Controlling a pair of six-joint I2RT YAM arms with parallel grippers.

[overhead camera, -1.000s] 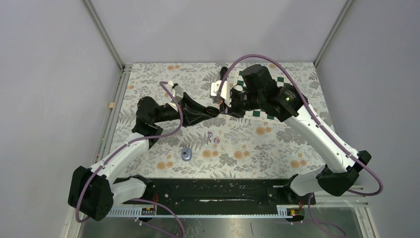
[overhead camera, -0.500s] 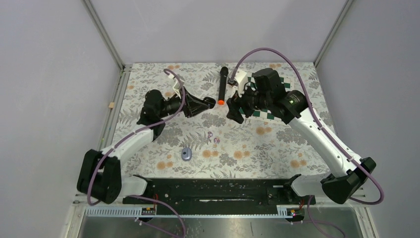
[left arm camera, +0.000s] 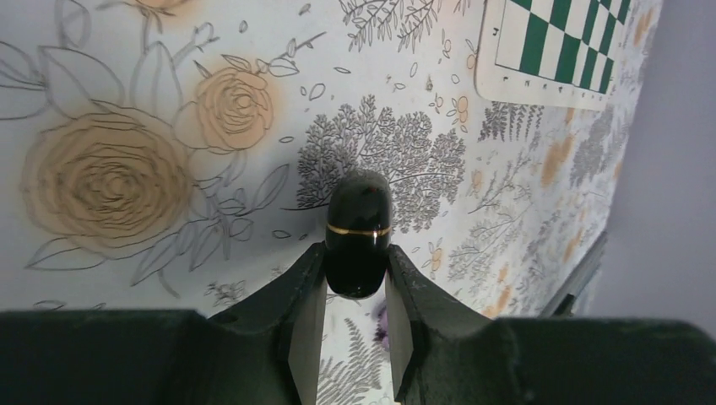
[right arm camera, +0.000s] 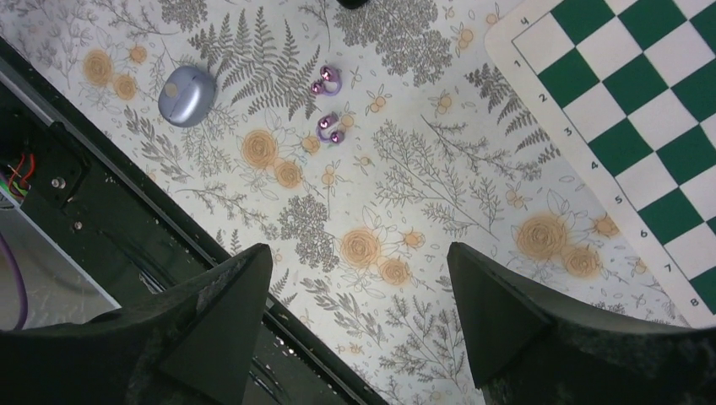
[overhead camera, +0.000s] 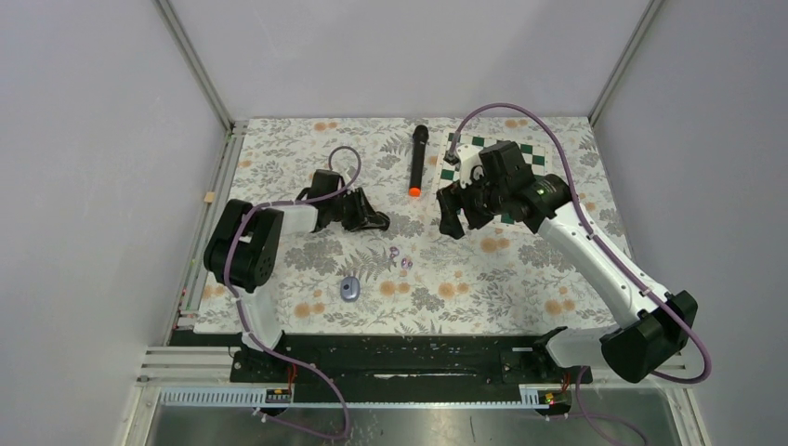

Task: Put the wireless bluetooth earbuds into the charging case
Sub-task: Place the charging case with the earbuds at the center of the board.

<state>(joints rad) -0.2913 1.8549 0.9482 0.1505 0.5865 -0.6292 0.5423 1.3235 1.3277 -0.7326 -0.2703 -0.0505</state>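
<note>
My left gripper is shut on a small black oval case with a thin gold band, held just over the floral mat. In the top view the left gripper sits left of centre. Two lilac earbuds lie loose on the mat below it, also seen as earbuds in the right wrist view. A lilac oval charging case lies shut nearer the front. My right gripper hangs open and empty right of the earbuds.
A black microphone with an orange end lies at the back centre. A green and white checkerboard sits at the back right, partly under the right arm. The black base rail runs along the front edge.
The grippers were together at mid-table; the right one has opened wide and drawn back right. The left arm has come down low over the mat, keeping the black case. The microphone is now uncovered.
</note>
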